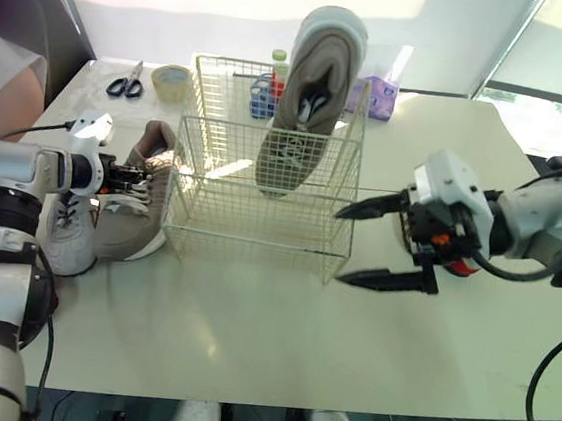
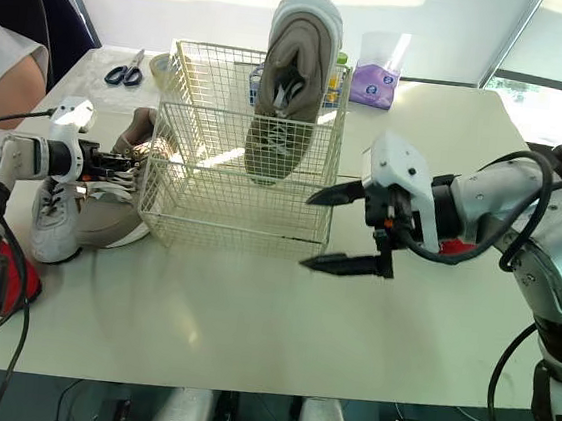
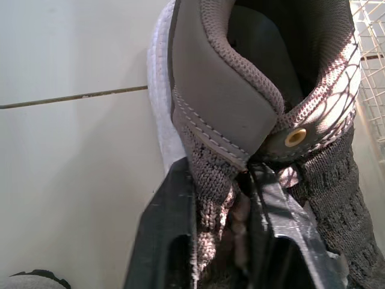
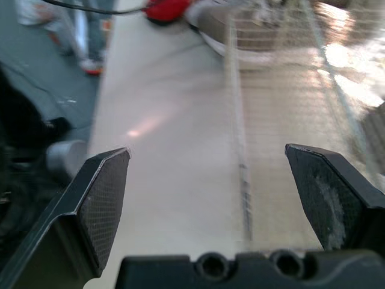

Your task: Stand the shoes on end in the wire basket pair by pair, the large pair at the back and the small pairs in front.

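Left eye view: the basket [image 1: 259, 230] holds one big shoe [image 1: 308, 93] on end at the back. Its apparent mate [image 1: 134, 225] lies just left of the basket, collar pinched by the left gripper [image 1: 129, 176]; the right gripper [image 1: 340, 245] gapes empty near the front corner. Next likely: lift, upend beside the first

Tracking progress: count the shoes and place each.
5: taupe shoe upright in the wire basket; second taupe shoe left of it, in the left pincer; white shoe beside that; red shoe by the left arm; another red one partly hidden behind the right gripper. Others may be hidden.
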